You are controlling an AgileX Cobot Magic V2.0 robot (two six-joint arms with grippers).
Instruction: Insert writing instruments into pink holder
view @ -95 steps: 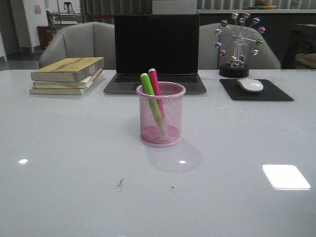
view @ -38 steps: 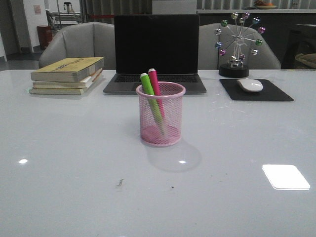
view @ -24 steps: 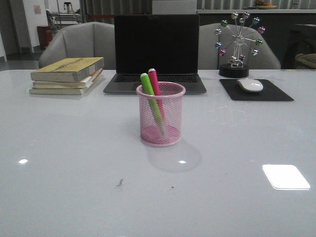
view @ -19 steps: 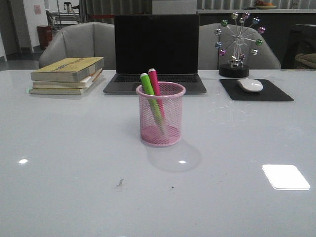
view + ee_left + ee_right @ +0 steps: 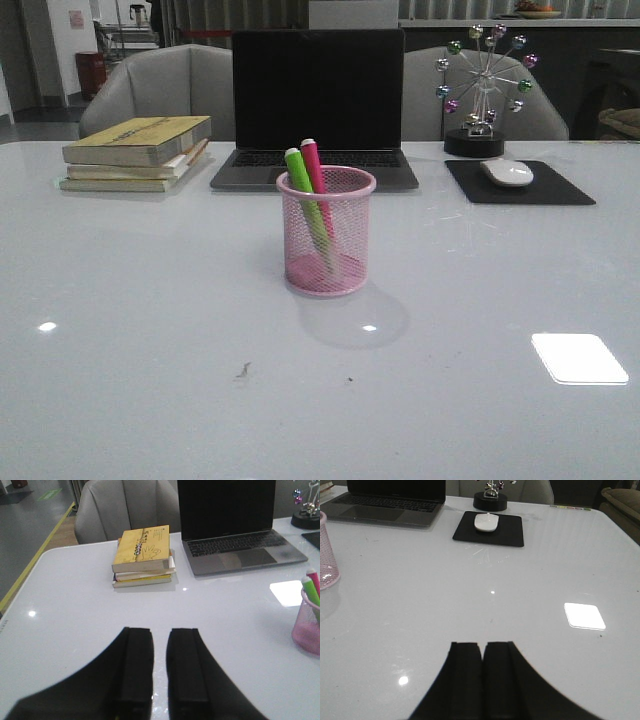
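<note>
The pink holder stands upright near the middle of the white worktop, a little toward the far edge. Both markers are inside it: the green marker and the pink marker lean side by side against the holder's left rim, tips down on its base, caps poking out above the rim.

Along the far edge sit a stack of books toward the left corner, an open laptop at the centre just behind the holder, and a black mouse pad with a white mouse toward the right. A small wheel ornament with coloured balls stands behind the pad.

Neither arm shows in the front view. In its wrist view the left gripper hovers over bare worktop near the left edge, well apart from the holder, its fingers a narrow gap apart with nothing between them. The right gripper hovers over bare worktop on the right side, also well apart from the holder, its fingers a narrow gap apart and holding nothing.
</note>
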